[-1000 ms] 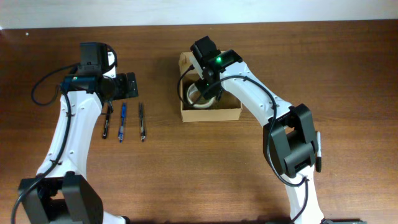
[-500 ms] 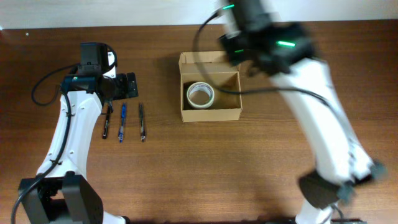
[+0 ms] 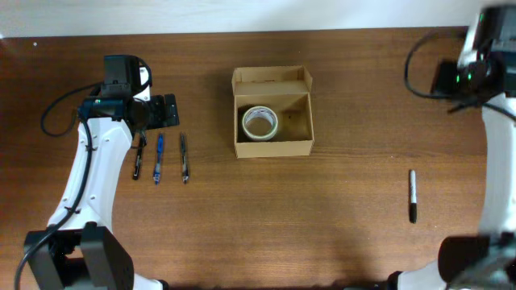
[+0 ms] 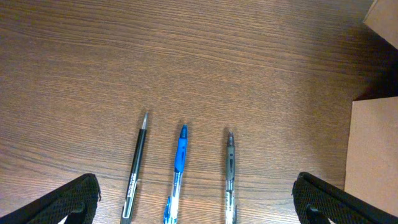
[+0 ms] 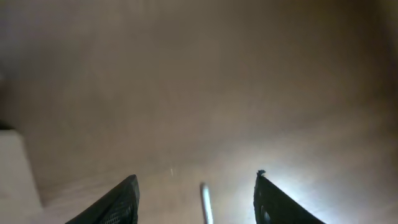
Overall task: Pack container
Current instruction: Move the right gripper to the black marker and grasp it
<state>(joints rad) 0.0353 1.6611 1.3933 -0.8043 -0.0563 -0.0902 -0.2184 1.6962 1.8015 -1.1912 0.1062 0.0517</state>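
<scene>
1. Counter: brown wood, carries everything.
2. Box: toward 12 o'clock of counter centre, lid flap folded back, top open.
3. Left tool: fingers spread wide, empty, above the pens. Right tool: spread, empty, far out at 3 o'clock; view blurred.
4. Tape roll: flat inside box, 9 o'clock half.
5. Pens: three, at 9 o'clock of box. Marker: at 4 o'clock, well apart.
6. Judgement: packing part done. Next pick needs a tool lowered astride one barrel, then closed.
</scene>
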